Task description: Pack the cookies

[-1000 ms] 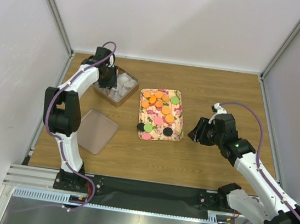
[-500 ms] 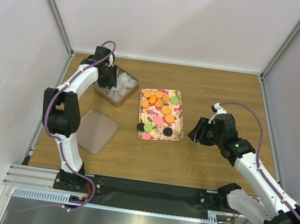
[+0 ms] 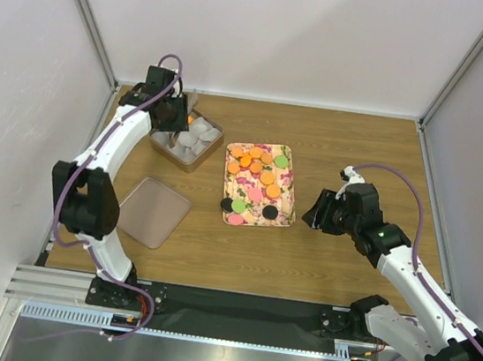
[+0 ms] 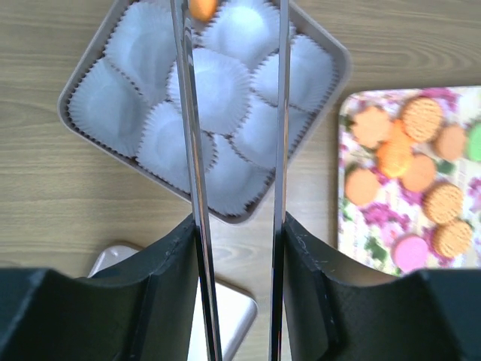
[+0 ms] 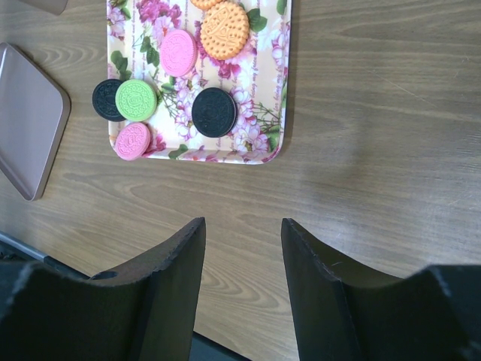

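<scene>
Cookies point(image 3: 255, 182) in orange, pink, green and black lie on the floral tray point(image 5: 255, 128) at the middle of the tabletop point(image 3: 362, 143). One orange cookie point(image 4: 201, 7) sits in the tin point(image 4: 234, 219) of paper cups point(image 4: 225, 90) at the far left corner. The left tool point(image 3: 187, 123) hangs over that tin, its long metal blades apart; the right tool point(image 5: 242, 226) hovers with fingers apart and empty by the tray's near right corner.

The worktop point(image 4: 75, 203) is matt, grained wood. Crinkled paper cups point(image 4: 218, 98) sit in a dull metal tin point(image 4: 239, 218). The left pincer point(image 4: 233, 30) has mirror-polished metal fingers point(image 4: 280, 113). The cookies point(image 5: 215, 111) look matt, embossed.
</scene>
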